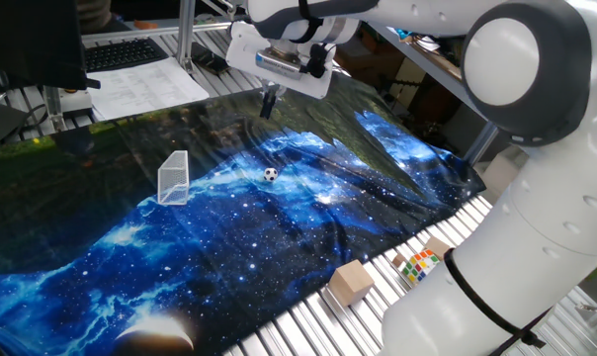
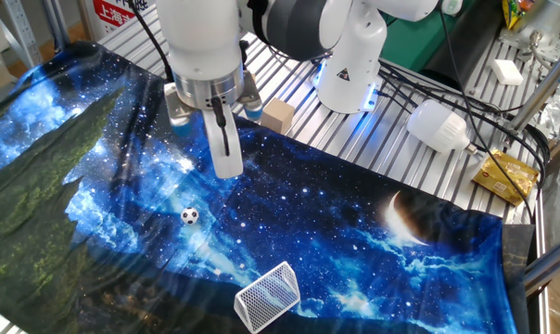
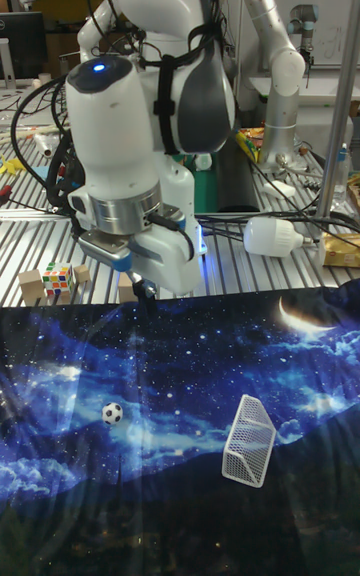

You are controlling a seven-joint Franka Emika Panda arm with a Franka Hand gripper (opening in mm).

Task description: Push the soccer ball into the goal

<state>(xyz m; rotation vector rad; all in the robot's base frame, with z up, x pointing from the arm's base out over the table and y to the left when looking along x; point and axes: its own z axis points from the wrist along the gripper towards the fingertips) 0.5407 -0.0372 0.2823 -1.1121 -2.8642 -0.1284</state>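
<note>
The tiny white soccer ball with black patches (image 1: 270,174) lies on the blue starry galaxy-print cloth (image 1: 279,247) spread over the slatted metal tabletop (image 1: 318,316), well apart from the small translucent box-shaped goal with a whitish frame (image 1: 173,178). The goal stands upright on the same cloth. In the other fixed view its long axis (image 2: 268,296) runs across the cloth and its meshed face is turned toward the camera; which side is the open mouth cannot be told. The tall fixed view shows the ball (image 3: 112,413) to the left of the goal (image 3: 249,441).

The end effector (image 1: 268,103) hangs above the cloth, off the ball and holding nothing; its fingers look pressed together, with no gap showing in the other fixed view (image 2: 224,153).

A tan wooden block (image 1: 350,281) and a multicoloured puzzle cube (image 1: 418,265) sit on the bare slats near the robot's base. One fixed view alone shows a keyboard (image 1: 121,51) and papers (image 1: 145,87) behind the cloth; the other fixed view and the tall one show a white bulb-shaped lamp (image 2: 438,125).
</note>
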